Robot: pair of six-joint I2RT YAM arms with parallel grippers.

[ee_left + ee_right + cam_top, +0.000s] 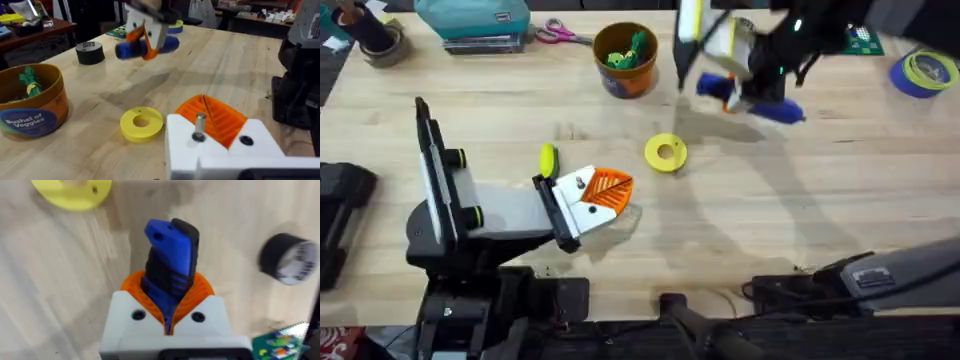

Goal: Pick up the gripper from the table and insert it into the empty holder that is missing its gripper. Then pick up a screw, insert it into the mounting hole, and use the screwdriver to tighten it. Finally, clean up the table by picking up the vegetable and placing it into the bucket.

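Note:
My left gripper is raised above the table, shut, its two orange ribbed tips pressed together in the white holders. A screw stands proud in one holder's mounting hole. Right of the middle, my right gripper hangs above the table, shut on the blue screwdriver, which lies crosswise in its pads. The left wrist view shows that screwdriver beyond the yellow ring. The bucket stands at the back middle with green and yellow pieces inside. A small yellow-green oblong piece, possibly the vegetable, lies by my left wrist.
A flat yellow ring lies between the two grippers. A black tape roll sits at the back, right of the middle, and a blue-and-yellow roll at the far right. Scissors, a teal case and a brown roll line the back edge.

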